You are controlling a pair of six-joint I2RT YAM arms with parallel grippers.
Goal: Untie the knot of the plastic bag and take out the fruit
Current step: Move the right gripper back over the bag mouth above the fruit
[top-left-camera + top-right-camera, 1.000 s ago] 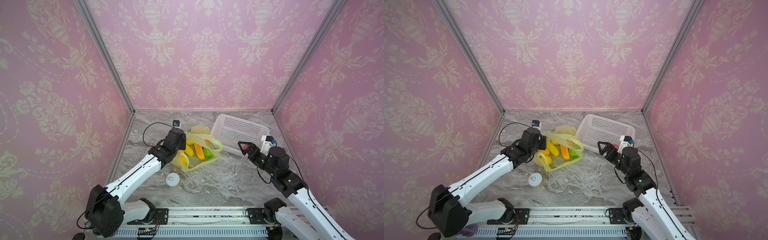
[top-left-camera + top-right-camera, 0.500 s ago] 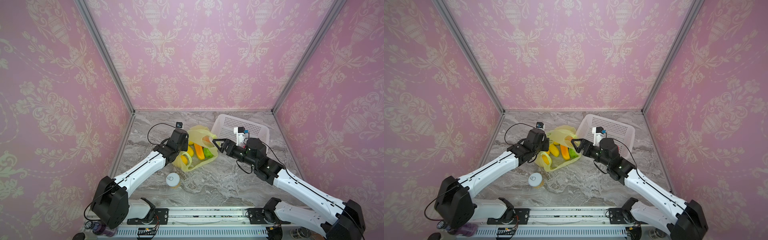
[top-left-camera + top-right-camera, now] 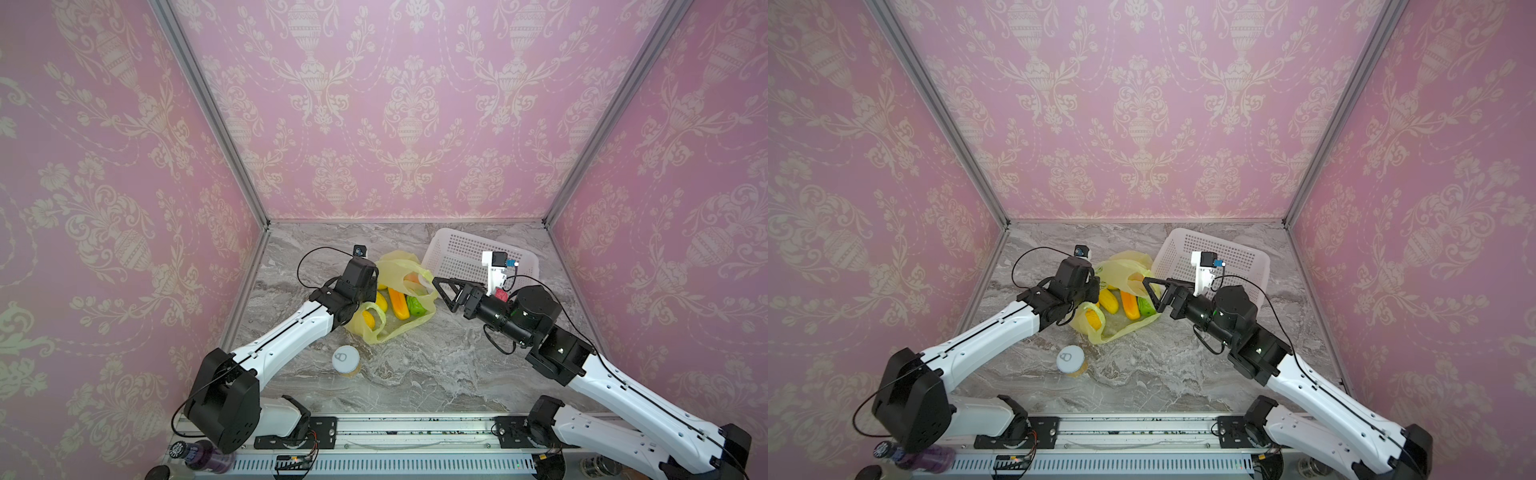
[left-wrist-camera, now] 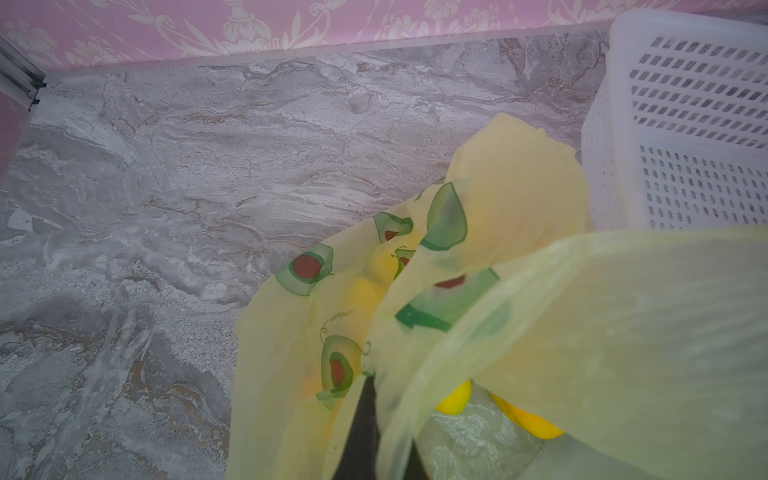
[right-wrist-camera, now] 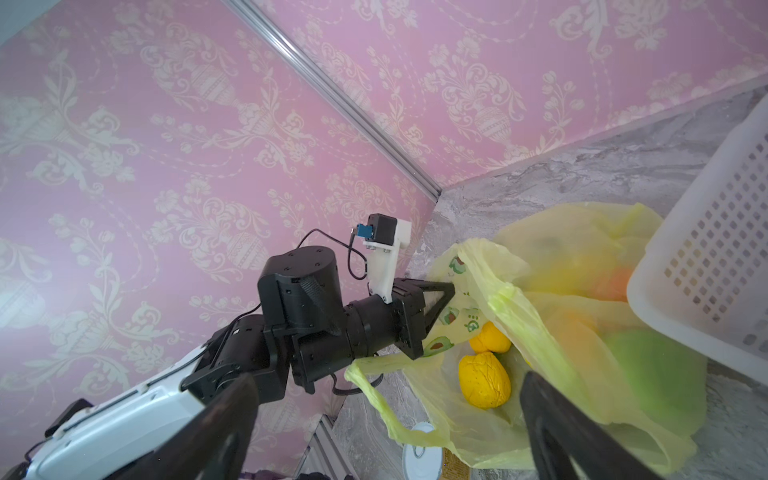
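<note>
The yellow-green plastic bag (image 3: 400, 329) (image 3: 1121, 270) lies on the marble top with its mouth held open. My left gripper (image 5: 451, 291) (image 4: 374, 384) is shut on the bag's rim at the left side of the mouth. Inside lies the fruit: yellow (image 3: 381, 302) (image 5: 484, 380), orange (image 3: 397, 303) (image 3: 1128, 305) and green (image 3: 415, 306) (image 3: 1145, 306). My right gripper (image 3: 444, 295) (image 3: 1151, 295) (image 5: 386, 380) stands open at the bag's right edge, pointing into the mouth with nothing between its fingers. The knot does not show; one handle loop (image 5: 374, 374) hangs loose.
A white perforated basket (image 3: 478, 253) (image 3: 1217, 249) (image 4: 685, 124) (image 5: 706, 270) stands right behind the bag and the right wrist. A can with a white pull-tab lid (image 3: 345, 359) (image 3: 1071, 359) stands in front of the bag. Pink walls close three sides.
My right arm has swung left from beside the basket to the bag's mouth, still open. The left gripper has kept its hold on the bag's rim, shifting only slightly.
</note>
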